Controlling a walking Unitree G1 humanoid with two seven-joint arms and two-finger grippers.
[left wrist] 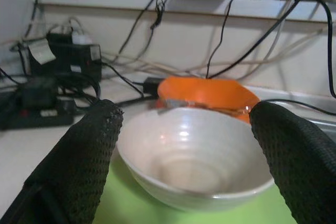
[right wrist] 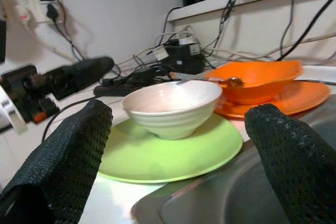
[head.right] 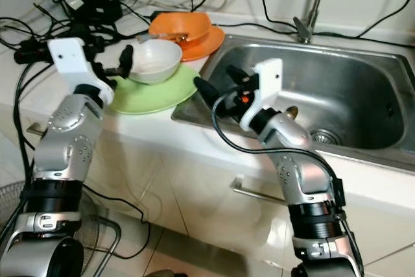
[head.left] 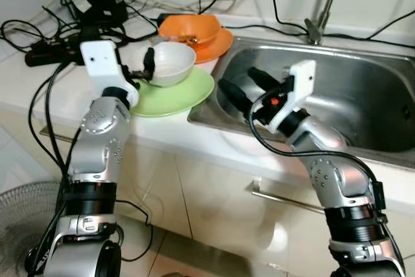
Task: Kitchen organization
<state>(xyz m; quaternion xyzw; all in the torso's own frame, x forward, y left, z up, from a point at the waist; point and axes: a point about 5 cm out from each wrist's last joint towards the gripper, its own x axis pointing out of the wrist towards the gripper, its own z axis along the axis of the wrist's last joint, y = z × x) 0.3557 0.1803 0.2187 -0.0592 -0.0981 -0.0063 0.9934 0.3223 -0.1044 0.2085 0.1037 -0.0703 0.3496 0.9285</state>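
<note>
Left tool (head.left: 146,69) released, fingers either side of white bowl (head.left: 170,61) on green plate (head.left: 175,95) on table (head.left: 26,82). Right tool (head.left: 241,87) released too, over sink (head.left: 363,95) edge, beside plate. Orange bowl (head.left: 191,28) on orange plate (head.left: 220,43) behind.

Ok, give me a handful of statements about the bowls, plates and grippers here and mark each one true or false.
1. The white bowl sits on the green plate. True.
2. The orange bowl sits inside the sink. False: it sits on the orange plate on the counter, beside the sink.
3. The left gripper is open, with its fingers either side of the white bowl. True.
4. The right gripper holds the green plate. False: it is open over the sink's left end, holding nothing.
5. A utensil lies in the orange bowl. True.
</note>
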